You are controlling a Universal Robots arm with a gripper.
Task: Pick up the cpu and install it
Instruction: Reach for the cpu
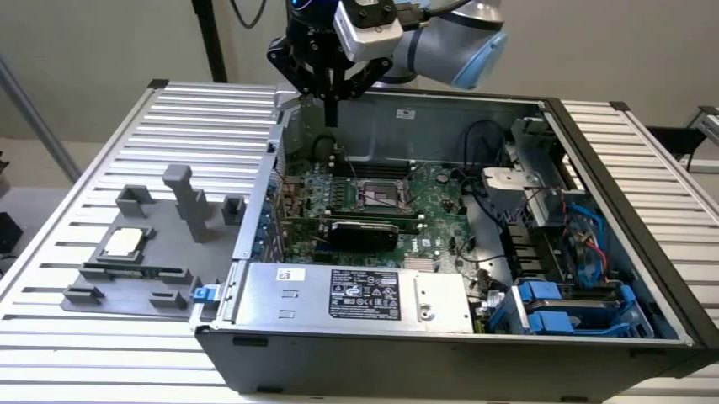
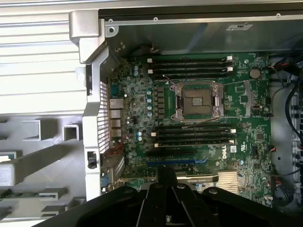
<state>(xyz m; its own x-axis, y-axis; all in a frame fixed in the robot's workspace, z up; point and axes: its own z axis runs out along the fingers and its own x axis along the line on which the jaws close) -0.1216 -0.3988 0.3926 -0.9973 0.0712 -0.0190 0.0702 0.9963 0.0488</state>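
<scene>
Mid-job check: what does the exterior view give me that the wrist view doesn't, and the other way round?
Exterior view: the whole cpu lying flat on the grey tray beside the case, the power supply, the blue drive cages, and the gripper, fingers shut and empty, hanging above the open case. Wrist view: a straight-down look at the socket, empty, with memory slots on two sides. Both: the motherboard, the socket, the case, part of the grey tray.
</scene>
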